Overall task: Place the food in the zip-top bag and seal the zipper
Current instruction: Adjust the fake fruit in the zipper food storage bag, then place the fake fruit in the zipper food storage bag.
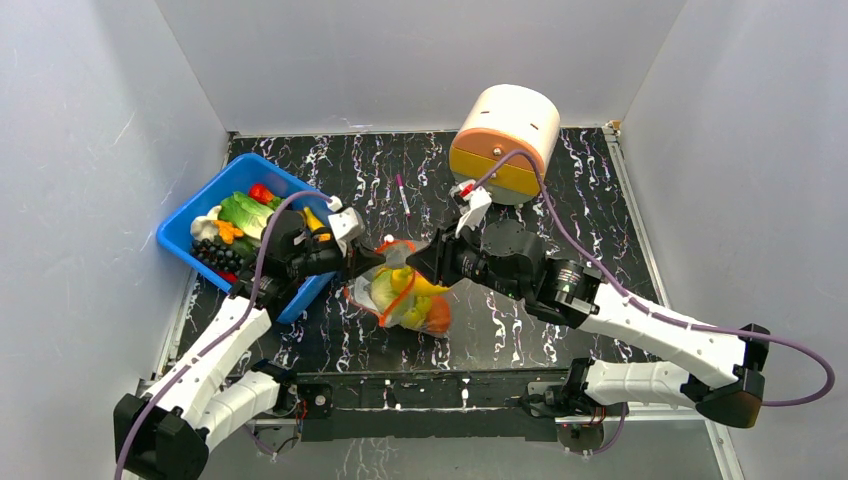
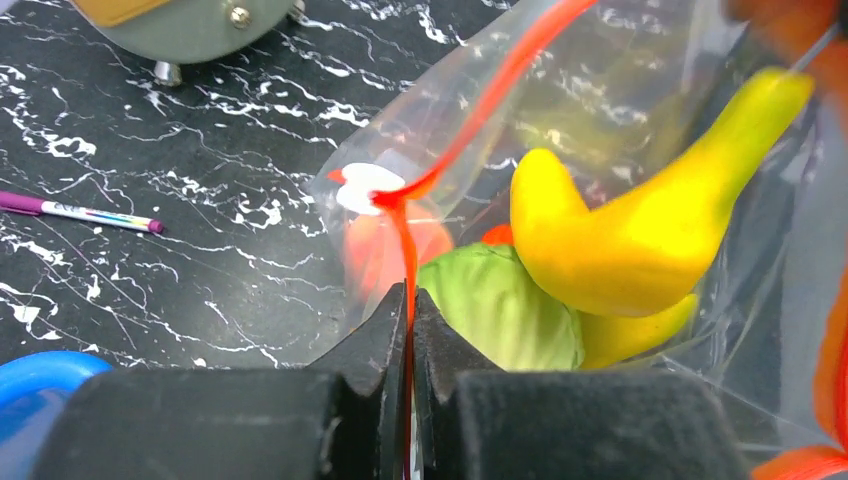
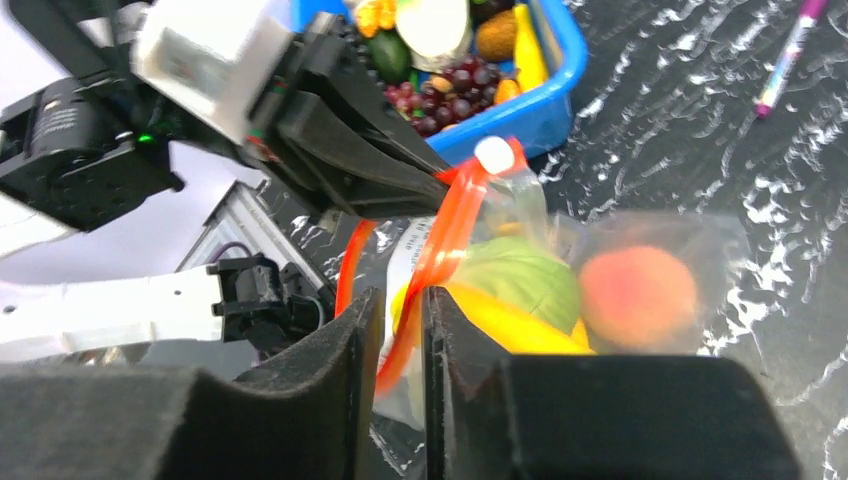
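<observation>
The clear zip-top bag [image 1: 405,298] hangs between my two grippers above the table's middle. It holds a yellow banana [image 2: 640,230], a green cabbage [image 2: 500,305] and an orange round fruit [image 2: 385,250]. My left gripper [image 2: 410,300] is shut on the red-orange zipper [image 2: 480,110] near its white end tab; it also shows in the top view [image 1: 358,265]. My right gripper [image 3: 400,310] straddles the zipper [image 3: 440,240] with its jaws a narrow gap apart, the strip running between them; it also shows in the top view [image 1: 420,265]. More food, with grapes [image 3: 445,100], lies in the bin.
A blue bin [image 1: 190,215] with toy food stands at the left, close behind my left arm. A cream and orange round container [image 1: 505,135] stands at the back. A purple pen [image 1: 402,195] lies on the black marbled table behind the bag.
</observation>
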`<state>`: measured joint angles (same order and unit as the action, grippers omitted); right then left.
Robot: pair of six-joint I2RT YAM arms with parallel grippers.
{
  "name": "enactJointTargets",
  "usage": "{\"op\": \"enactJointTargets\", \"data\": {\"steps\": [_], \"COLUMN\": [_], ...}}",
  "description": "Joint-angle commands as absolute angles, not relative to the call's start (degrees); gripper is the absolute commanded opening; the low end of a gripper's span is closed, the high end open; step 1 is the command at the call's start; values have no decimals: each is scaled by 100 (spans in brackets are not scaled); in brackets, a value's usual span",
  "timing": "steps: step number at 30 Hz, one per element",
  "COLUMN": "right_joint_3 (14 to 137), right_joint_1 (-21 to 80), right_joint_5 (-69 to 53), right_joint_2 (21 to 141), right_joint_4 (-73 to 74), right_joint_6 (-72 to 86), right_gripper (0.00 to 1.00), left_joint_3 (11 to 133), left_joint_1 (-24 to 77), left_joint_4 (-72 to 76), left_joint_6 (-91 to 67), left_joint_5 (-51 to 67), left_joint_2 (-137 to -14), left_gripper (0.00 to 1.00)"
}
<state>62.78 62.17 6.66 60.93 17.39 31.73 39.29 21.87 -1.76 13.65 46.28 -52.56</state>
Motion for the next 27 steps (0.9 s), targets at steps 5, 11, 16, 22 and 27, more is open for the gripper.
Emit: {"op": "enactJointTargets", "data": {"steps": [5, 11, 16, 22, 27], "right_joint_3": [6953, 6436, 6319, 6381, 6800], "right_joint_1": [6179, 6178, 6187, 6284, 6293], "right_joint_5": [2434, 2121, 1036, 1046, 1641], "right_joint_2": [6002, 5640, 5639, 6101, 6360], "right_joint_4": [3340, 3568, 3114, 2848, 3020], "right_joint_6": [4281, 5034, 5541, 5670, 5388], "right_gripper": [54, 56, 45, 39, 23], "left_joint_3": [3547, 3580, 4412, 4758, 4782], "left_joint_1": [2188, 2188, 2189, 2189, 2192], "left_joint_4": [1647, 1589, 1182, 988, 922], "left_joint_6": [-1131, -1449, -2688, -3512, -3668], "left_joint_5": [3911, 3407, 2948, 2631, 2544], "left_joint_2": [-5061, -5212, -5585, -5724, -5626], "left_gripper": [0, 0, 0, 0, 0]}}
